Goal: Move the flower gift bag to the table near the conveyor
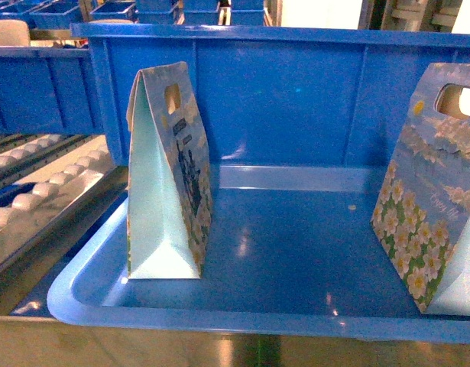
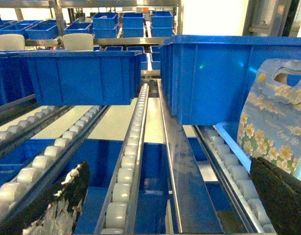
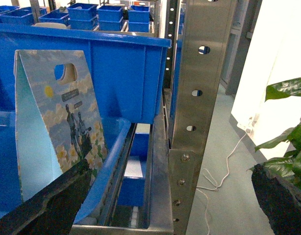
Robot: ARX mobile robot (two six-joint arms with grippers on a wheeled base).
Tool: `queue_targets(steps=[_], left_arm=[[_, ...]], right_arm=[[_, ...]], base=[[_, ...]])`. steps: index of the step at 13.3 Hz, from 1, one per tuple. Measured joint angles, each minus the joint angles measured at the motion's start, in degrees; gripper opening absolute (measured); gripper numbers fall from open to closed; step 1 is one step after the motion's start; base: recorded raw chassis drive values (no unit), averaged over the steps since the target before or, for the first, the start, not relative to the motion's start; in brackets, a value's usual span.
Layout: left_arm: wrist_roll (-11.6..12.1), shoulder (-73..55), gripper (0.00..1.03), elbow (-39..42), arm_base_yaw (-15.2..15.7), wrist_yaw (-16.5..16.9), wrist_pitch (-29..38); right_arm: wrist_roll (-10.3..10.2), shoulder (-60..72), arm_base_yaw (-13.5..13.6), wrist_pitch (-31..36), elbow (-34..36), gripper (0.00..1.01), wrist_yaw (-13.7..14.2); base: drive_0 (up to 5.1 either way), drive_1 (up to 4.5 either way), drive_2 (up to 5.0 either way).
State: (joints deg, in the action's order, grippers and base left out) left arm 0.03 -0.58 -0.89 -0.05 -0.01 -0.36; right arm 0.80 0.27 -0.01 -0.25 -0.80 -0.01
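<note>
At far left of the head view, conveyor (image 1: 36, 191) rollers; steer clear of the steel rails. Left of centre, upright in the blue tray (image 1: 296, 237), one flower gift bag (image 1: 170, 176). At the right edge, a second bag (image 1: 429, 199), probably a similar daisy print. On left gripper (image 2: 170, 166) and right gripper (image 3: 171, 169) alike, jaws wide apart, holding nothing. Pinch near the handle cut-out, then lift straight over the tray wall. No counter in view.

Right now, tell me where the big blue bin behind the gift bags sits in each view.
Head: the big blue bin spans the back, behind the left gift bag.
Left wrist: upper right, above the roller tracks.
Right wrist: upper left, behind a gift bag.
Shared landmark: the small blue bins far behind, along the top edge of all three.
</note>
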Motion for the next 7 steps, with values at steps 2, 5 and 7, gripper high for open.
queue_targets(steps=[2,5,7], left_arm=[[-0.02,0.0,0.98,0.0,0.0,0.0,0.0],[0.0,0.0,0.98,0.0,0.0,0.02,0.0],[-0.02,0.0,0.98,0.0,0.0,0.02,0.0]], right_arm=[[0.0,0.0,0.0,0.0,0.0,0.98,0.0],[0.0,0.0,0.0,0.0,0.0,0.98,0.0],[0.0,0.0,0.0,0.0,0.0,0.98,0.0]], base=[[0.0,0.0,0.0],[0.0,0.0,0.0],[0.0,0.0,0.0]])
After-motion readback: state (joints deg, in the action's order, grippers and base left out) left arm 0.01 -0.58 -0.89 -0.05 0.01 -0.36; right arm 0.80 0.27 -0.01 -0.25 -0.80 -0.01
